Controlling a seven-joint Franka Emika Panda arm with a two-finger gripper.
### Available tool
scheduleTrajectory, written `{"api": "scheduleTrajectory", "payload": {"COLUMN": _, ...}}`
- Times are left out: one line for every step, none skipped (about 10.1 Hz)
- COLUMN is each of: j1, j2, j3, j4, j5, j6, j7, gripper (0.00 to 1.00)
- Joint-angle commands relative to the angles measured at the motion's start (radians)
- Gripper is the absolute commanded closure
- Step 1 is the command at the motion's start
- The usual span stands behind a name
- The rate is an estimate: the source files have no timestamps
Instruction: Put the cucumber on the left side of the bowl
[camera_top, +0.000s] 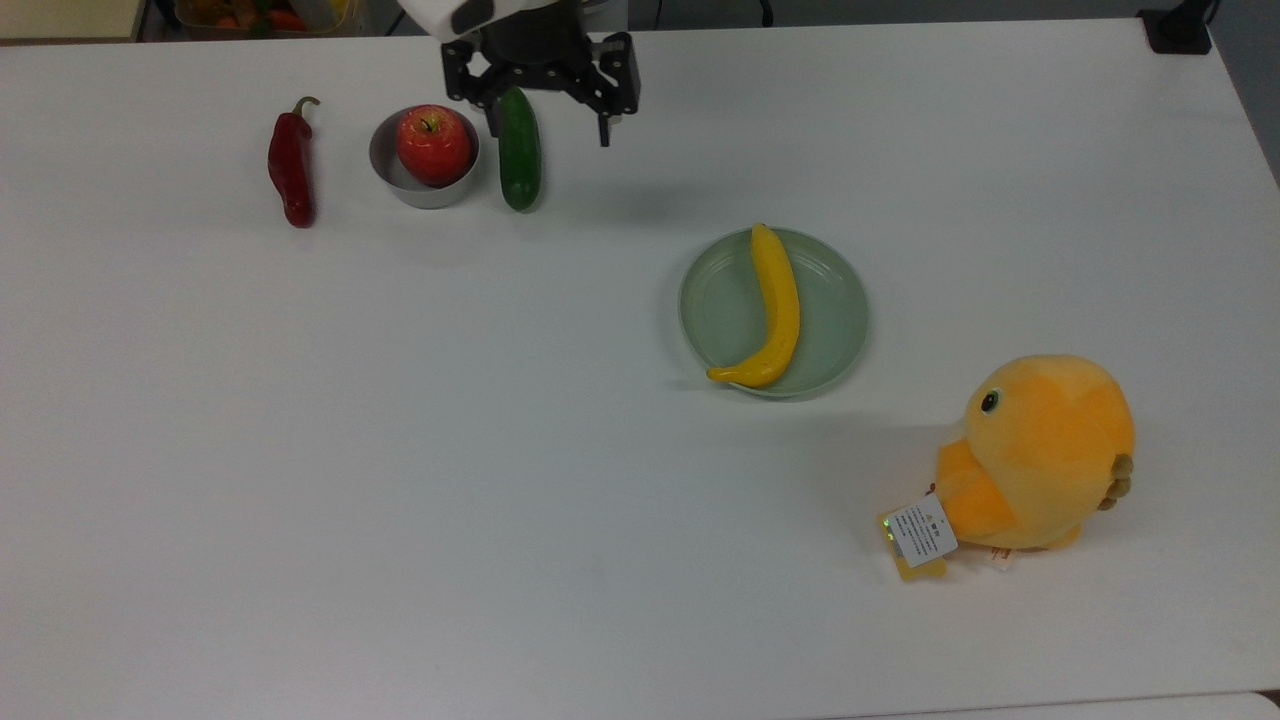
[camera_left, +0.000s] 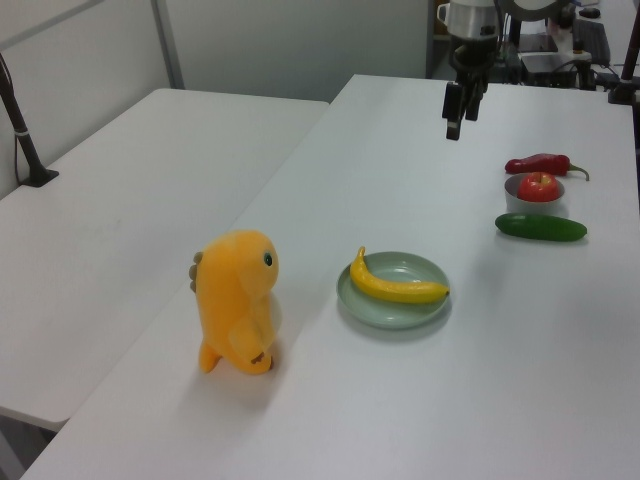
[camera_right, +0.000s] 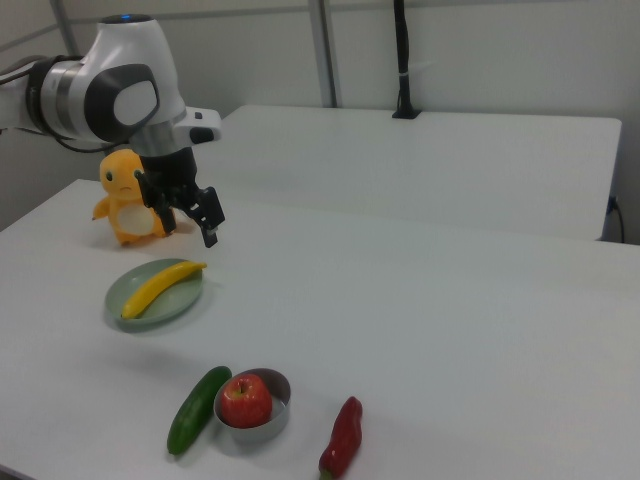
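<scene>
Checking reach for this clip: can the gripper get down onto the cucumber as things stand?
Probably yes: the gripper hangs open above the table, and the cucumber lies bare on top beside the bowl.

No text, brand, number or sign can be read anywhere. The only printed matter is on the small white paper tag (camera_top: 921, 531) hanging from the round orange plush bird (camera_top: 1040, 452), seen in the top view: it carries a small dark mark above a few lines of fine dark print, all too tiny to make out.
</scene>
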Motion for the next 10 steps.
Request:
{"api": "scheduleTrajectory", "payload": {"j1": 0.105, "j2": 0.015, "j3": -0.089, "j4": 0.033, "j5": -0.015, "j6": -0.045, "j7": 0.023, "gripper": 0.00}}
{"api": "scheduleTrajectory", "payload": {"j1": 0.129, "j2": 0.015, "j3": -0.117, "j4": 0.033, "j5": -0.015, "j6": -0.045, "j7": 0.019, "gripper": 0.00}}
{"api": "scheduleTrajectory", "payload": {"j1": 0.130, "j2": 0.015, "j3": -0.120, "j4": 0.033, "j5": -0.015, "j6": -0.045, "j7": 0.014, "gripper": 0.00}}
{"api": "scheduleTrajectory", "payload": {"j1": 0.130, "j2": 0.015, "j3": -0.125, "j4": 0.033, "j5": -0.015, "j6": -0.045, "j7": 0.013, "gripper": 0.00}}
{"api": "scheduleTrajectory", "payload": {"j1": 0.126, "j2": 0.015, "j3": -0.123, "j4": 0.031, "j5": -0.014, "j6": -0.045, "j7": 0.011, "gripper": 0.00}}
{"api": "scheduleTrajectory", "payload": {"j1": 0.124, "j2": 0.015, "j3": -0.123, "j4": 0.033, "j5": -0.014, "j6": -0.045, "j7": 0.013, "gripper": 0.00}}
{"api": "scheduleTrajectory", "payload": {"j1": 0.126, "j2": 0.012, "j3": -0.123, "j4": 0.033, "j5": -0.014, "j6": -0.045, "j7": 0.013, "gripper": 0.00}}
{"api": "scheduleTrajectory", "payload": {"j1": 0.126, "j2": 0.012, "j3": -0.123, "j4": 0.031, "j5": -0.011, "j6": -0.045, "j7": 0.020, "gripper": 0.00}}
{"api": "scheduleTrajectory", "payload": {"j1": 0.124, "j2": 0.011, "j3": -0.123, "j4": 0.031, "j5": -0.010, "j6": -0.045, "j7": 0.016, "gripper": 0.00}}
{"api": "scheduleTrajectory", "payload": {"j1": 0.126, "j2": 0.012, "j3": -0.117, "j4": 0.031, "j5": -0.017, "j6": -0.040, "j7": 0.019, "gripper": 0.00}}
